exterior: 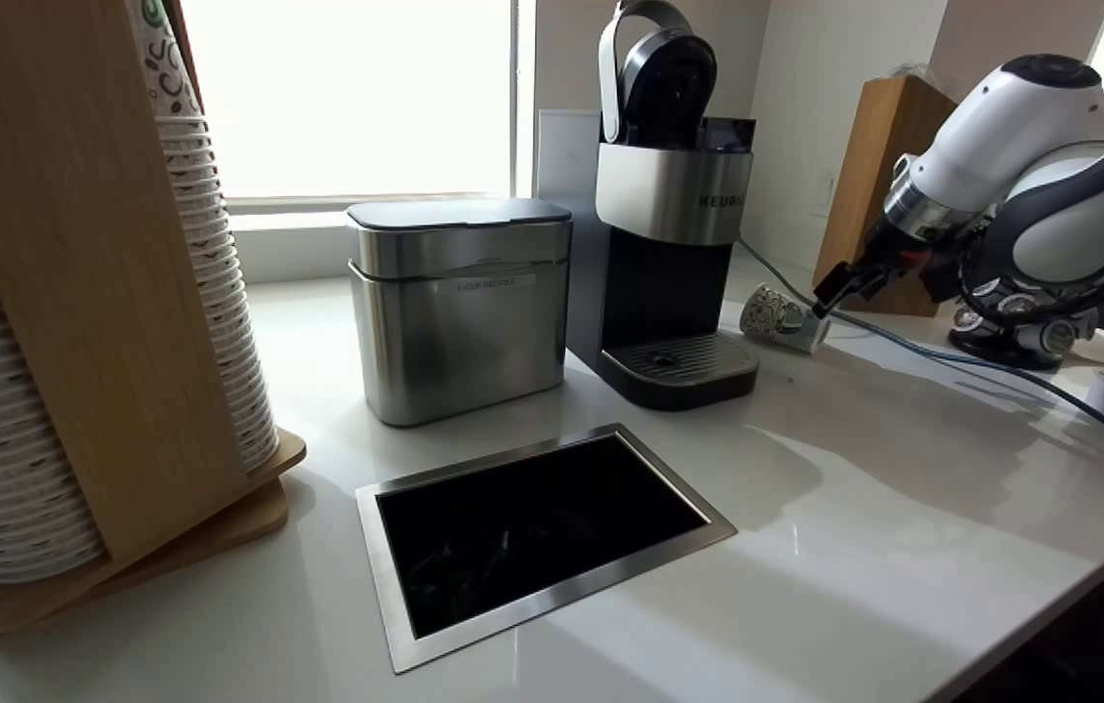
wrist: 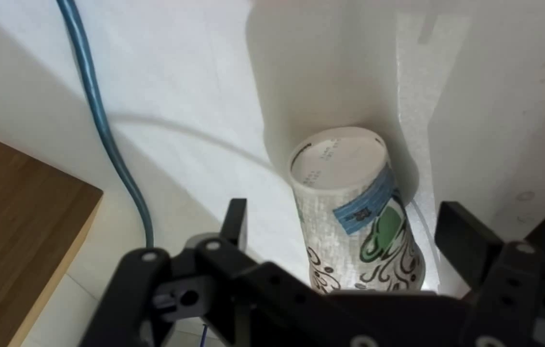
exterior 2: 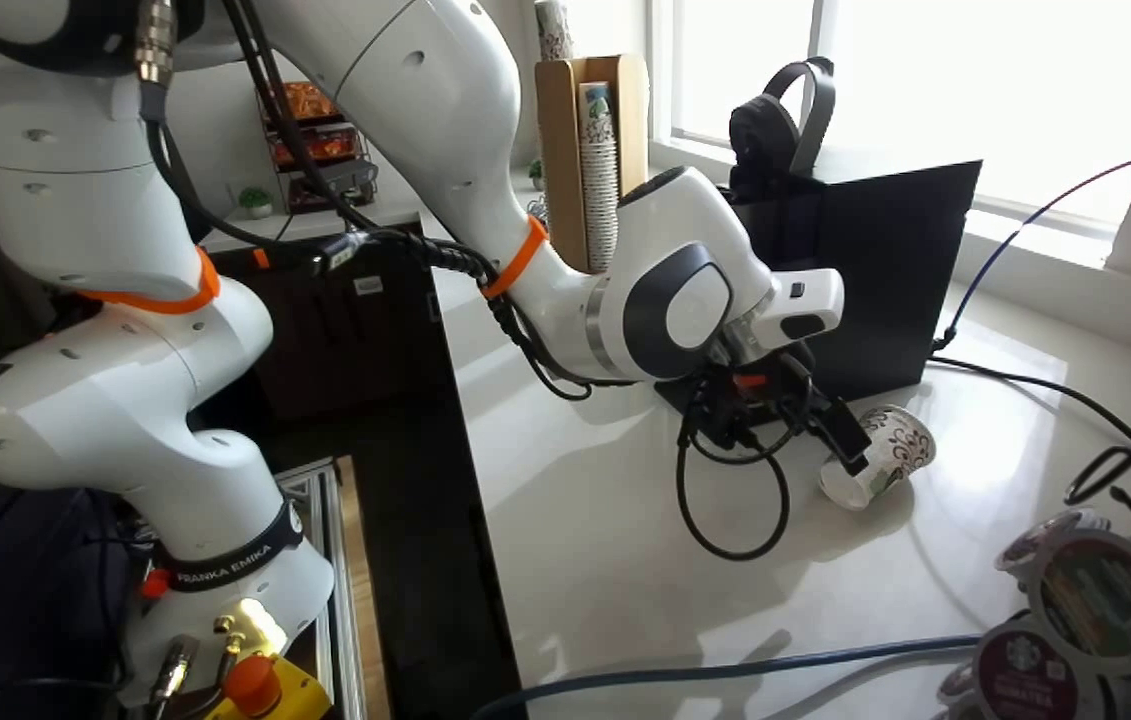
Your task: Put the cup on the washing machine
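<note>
I find the cup whitish with brown scrolls, green and blue print, lying on its side on the bench beside the coffee maker, base roughly toward the bench's front edge, long axis front-to-back. My hand has its fingers spread.

Looks like office kitchenette: coffee maker, stacked cups, steel K-cup recycle canister
</note>
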`<state>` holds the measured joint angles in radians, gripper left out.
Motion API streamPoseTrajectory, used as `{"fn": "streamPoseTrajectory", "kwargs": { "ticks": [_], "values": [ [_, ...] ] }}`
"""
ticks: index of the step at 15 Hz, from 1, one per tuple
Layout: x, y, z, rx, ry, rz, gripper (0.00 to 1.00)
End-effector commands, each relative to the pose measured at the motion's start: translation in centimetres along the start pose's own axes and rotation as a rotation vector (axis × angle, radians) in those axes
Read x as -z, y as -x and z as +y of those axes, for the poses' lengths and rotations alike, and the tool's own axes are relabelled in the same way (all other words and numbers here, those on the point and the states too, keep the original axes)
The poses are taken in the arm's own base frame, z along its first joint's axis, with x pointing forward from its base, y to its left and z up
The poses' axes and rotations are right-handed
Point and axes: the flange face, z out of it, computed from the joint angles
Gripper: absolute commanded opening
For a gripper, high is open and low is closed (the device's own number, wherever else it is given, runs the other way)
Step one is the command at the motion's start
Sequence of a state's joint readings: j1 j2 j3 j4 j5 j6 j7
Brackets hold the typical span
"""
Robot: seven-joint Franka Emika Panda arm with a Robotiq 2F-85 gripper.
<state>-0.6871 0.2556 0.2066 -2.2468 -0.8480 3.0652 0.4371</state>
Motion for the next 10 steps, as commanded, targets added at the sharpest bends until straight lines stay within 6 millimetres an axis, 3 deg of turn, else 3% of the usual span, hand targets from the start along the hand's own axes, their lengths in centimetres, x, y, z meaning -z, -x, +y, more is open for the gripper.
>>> {"fn": "streamPoseTrajectory", "kwargs": {
  "ticks": [1, 3, 10],
  "values": [
    [-1.0, 0.3, -0.3, -0.028, -0.033, -0.003, 1.0],
    [-2.2, 0.3, 0.0, -0.047, -0.068, -0.023, 1.0],
    [-2.8, -3.0, 3.5, -0.023, -0.105, -0.084, 1.0]
  ]
}}
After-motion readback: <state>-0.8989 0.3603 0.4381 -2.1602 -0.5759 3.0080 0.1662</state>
